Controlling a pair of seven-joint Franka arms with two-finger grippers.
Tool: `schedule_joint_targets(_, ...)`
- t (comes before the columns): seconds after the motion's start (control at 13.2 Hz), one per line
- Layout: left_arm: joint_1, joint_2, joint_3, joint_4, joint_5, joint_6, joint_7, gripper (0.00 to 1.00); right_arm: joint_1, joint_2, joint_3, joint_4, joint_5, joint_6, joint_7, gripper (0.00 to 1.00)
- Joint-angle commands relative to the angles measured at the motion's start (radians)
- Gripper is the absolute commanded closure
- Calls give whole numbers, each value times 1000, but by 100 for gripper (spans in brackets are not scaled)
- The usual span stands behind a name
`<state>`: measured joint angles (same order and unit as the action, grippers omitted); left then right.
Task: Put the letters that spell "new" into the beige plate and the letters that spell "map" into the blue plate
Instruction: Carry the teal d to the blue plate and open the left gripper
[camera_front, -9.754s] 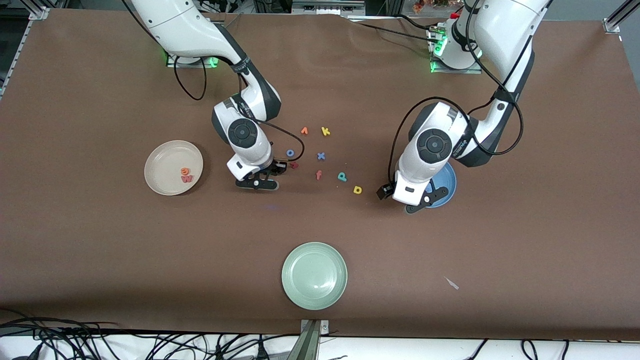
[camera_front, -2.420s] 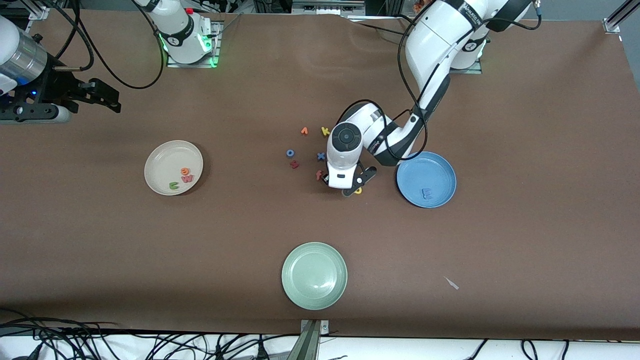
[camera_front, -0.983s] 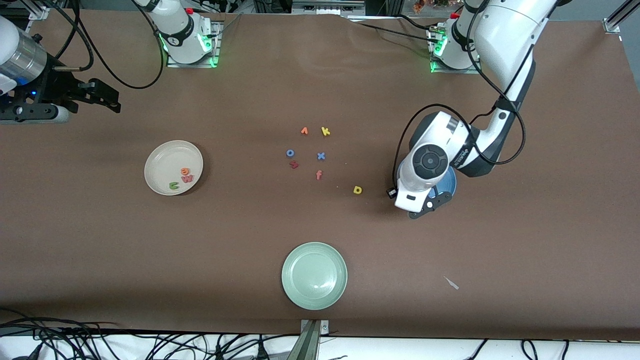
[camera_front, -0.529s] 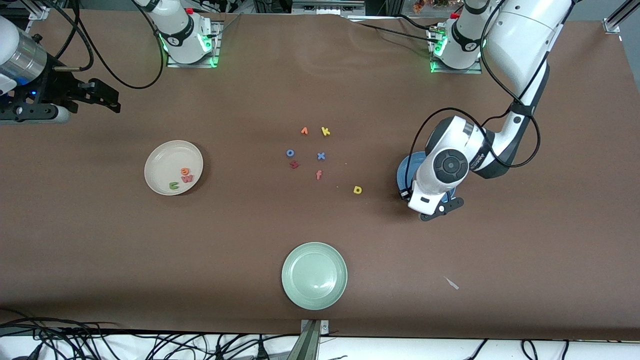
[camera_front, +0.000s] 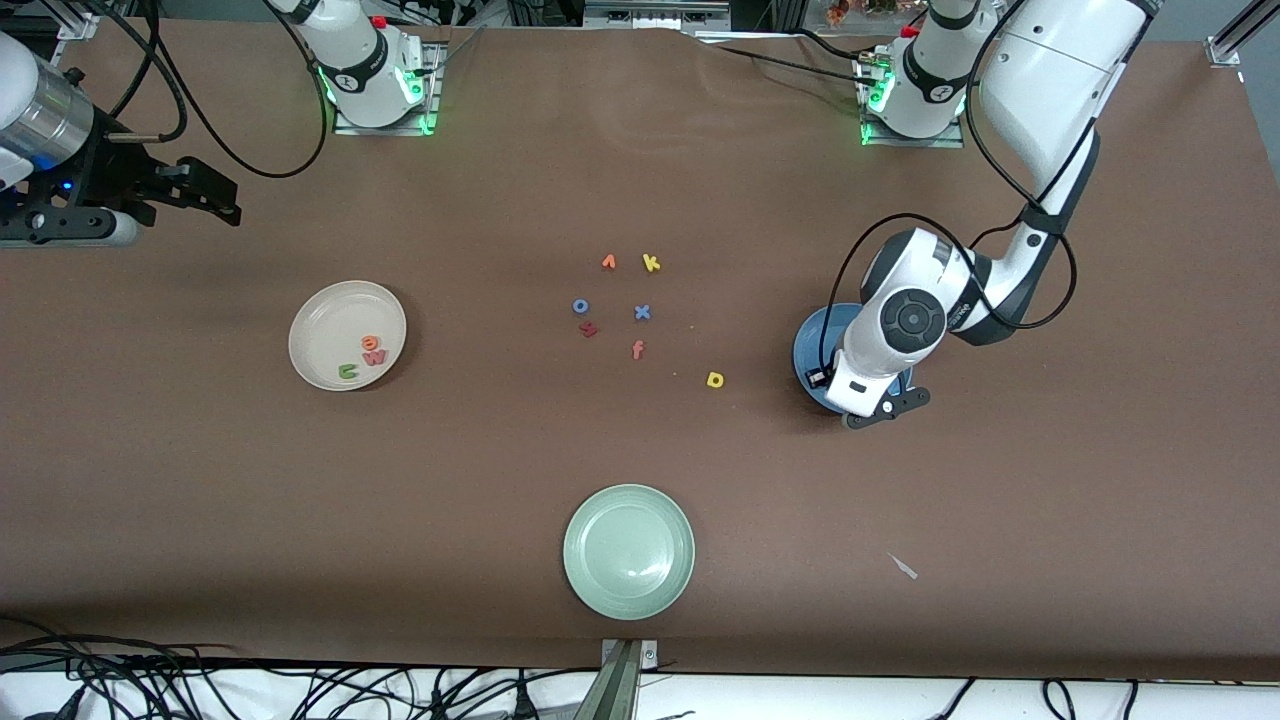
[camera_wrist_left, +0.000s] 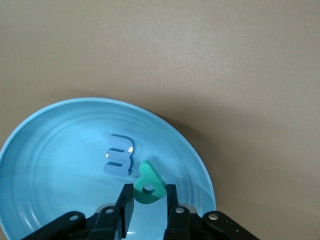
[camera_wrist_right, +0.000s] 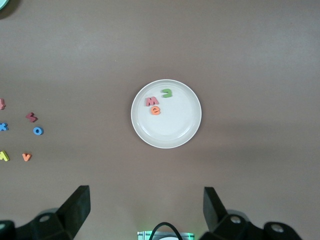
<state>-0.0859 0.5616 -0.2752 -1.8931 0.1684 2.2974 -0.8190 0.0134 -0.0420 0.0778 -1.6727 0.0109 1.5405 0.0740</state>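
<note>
Teal p (camera_wrist_left: 149, 186), pinched between the left gripper (camera_wrist_left: 148, 200)'s narrowly parted fingers over the blue plate (camera_wrist_left: 50, 150) beside the m (camera_wrist_left: 119, 161), could stick on release, while the right gripper (camera_wrist_right: 146, 210) waits wide open, empty.

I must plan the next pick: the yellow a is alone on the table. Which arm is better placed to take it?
Probably the left. Its end effector is over the blue plate, beside the yellow a. The right end effector waits high at the back left, off the beige plate.
</note>
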Motion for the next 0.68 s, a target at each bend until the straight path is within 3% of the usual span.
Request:
schedule_joint_targets(0.0, 9, -51, -13, -31, 33, -13, -8, 0, -10, -12, 10, -2, -11, 1, 7, 0)
schedule_joint_targets(0.3, 3, -58, -38, 38, 20, -55, -12, 0, -10, -12, 10, -2, -11, 1, 7, 0)
schedule_joint_targets(0.6, -34, -11, -55, 178, 16, -98, -15, 0, -10, -12, 10, -2, -12, 3, 7, 0)
